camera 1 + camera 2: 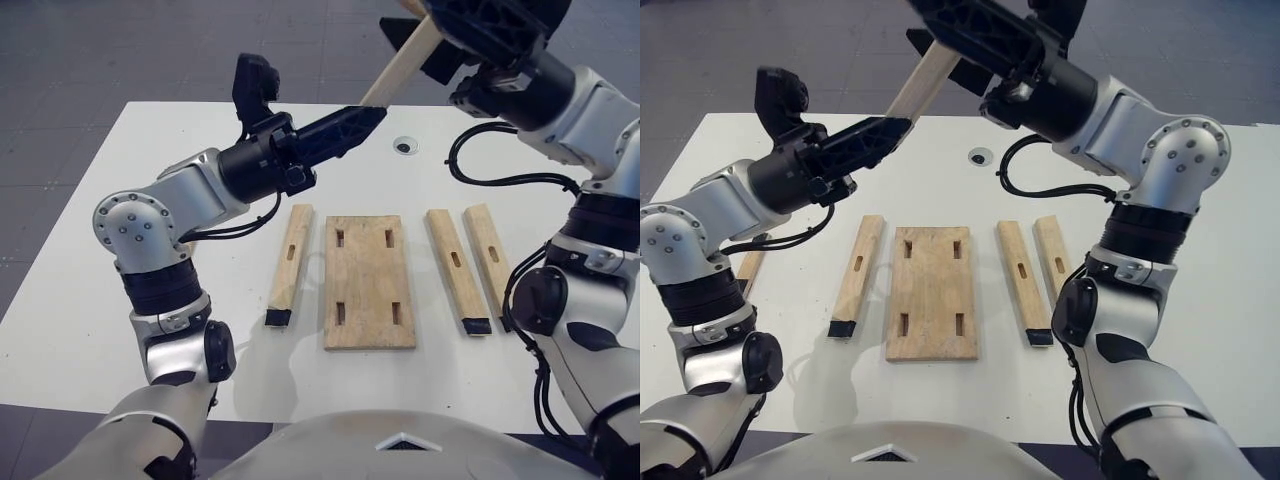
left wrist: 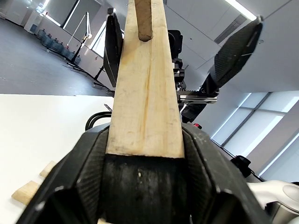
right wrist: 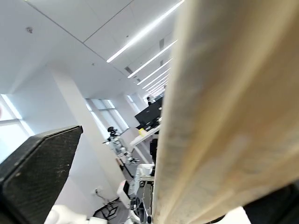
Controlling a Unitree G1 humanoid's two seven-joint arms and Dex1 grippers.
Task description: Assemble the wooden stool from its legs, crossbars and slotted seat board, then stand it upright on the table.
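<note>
Left eye view, nearest first: the slotted seat board [image 1: 369,290] lies flat mid-table [image 1: 150,250], four slots up, long axis running away from the robot. One leg [image 1: 285,285] lies just left of it, and a second leg [image 1: 462,295] and a third leg [image 1: 485,235] lie to its right. All are flat, roughly parallel to the board and apart from it, with black-capped ends toward the robot. Another wooden piece [image 1: 750,268] pokes out from under the left arm, mostly hidden.

Farther back, above the table's far edge, the held leg [image 1: 400,62] is in the air. The left gripper [image 1: 365,112] is clamped on its black-capped lower end; the left wrist view shows both fingers tight against the wood. The right gripper [image 1: 940,40] is spread wide astride the upper end with a gap at one finger, so it looks to be gripping nothing.

The held leg's long axis slants, low at the left gripper, rising up and toward the robot's right.

Step, as I judge it: a mid-air handover or regrip of a leg, with nothing fitted to the board yet. Next, the right gripper must either close squarely on the upper end before the left lets go, or back off without knocking the leg. Then the leg has to be lined up with a board slot.
</note>
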